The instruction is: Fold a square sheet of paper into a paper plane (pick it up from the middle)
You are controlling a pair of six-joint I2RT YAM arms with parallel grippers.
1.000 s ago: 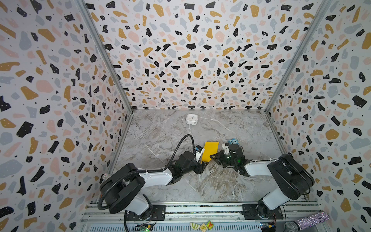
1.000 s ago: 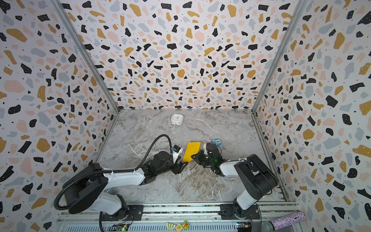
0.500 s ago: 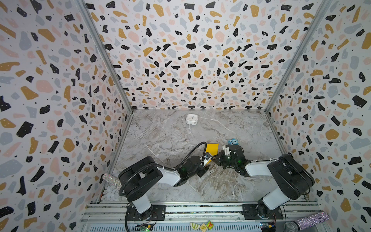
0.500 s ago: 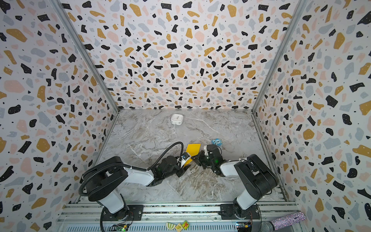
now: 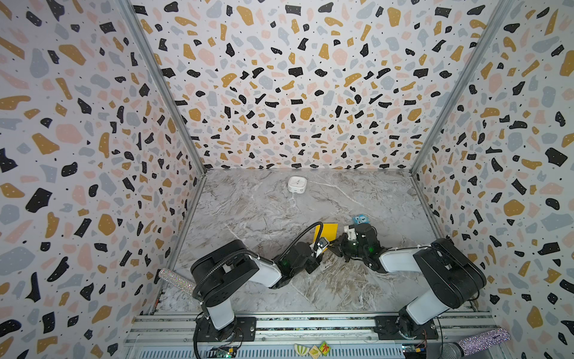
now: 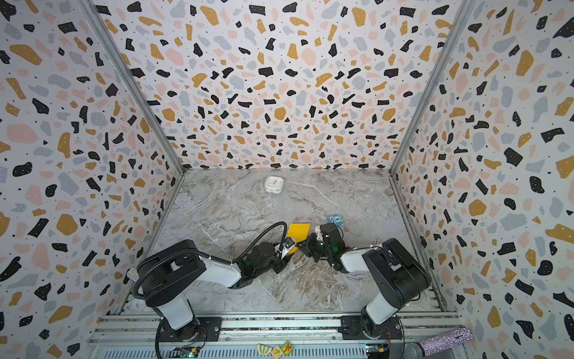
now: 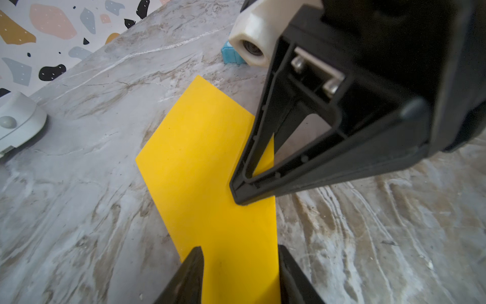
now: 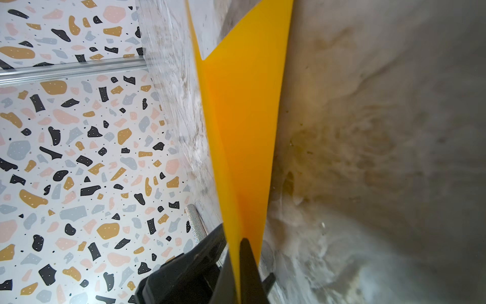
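Note:
The square sheet of paper (image 5: 329,230) (image 6: 299,231) is bright yellow and lies on the marble floor as a narrow doubled strip (image 7: 210,158). My right gripper (image 5: 334,245) (image 8: 238,244) is shut on one long edge of it. In the right wrist view the paper (image 8: 244,131) runs away from the jaws with two layers showing. My left gripper (image 5: 323,244) (image 7: 240,260) is at the strip's near end, open, one fingertip (image 7: 196,263) on each side of its width. A paper plane is out of view.
A small blue cube (image 5: 360,220) (image 7: 231,54) sits just behind the right gripper. A white rounded box (image 5: 297,184) stands near the back wall. One glittery rod (image 5: 177,279) lies at the floor's left edge and another (image 5: 484,338) on the front rail. Patterned walls close in three sides.
My left arm has swung right and brought its gripper to the paper's near end, with its jaws narrowing. The right gripper has kept its hold and barely moved.

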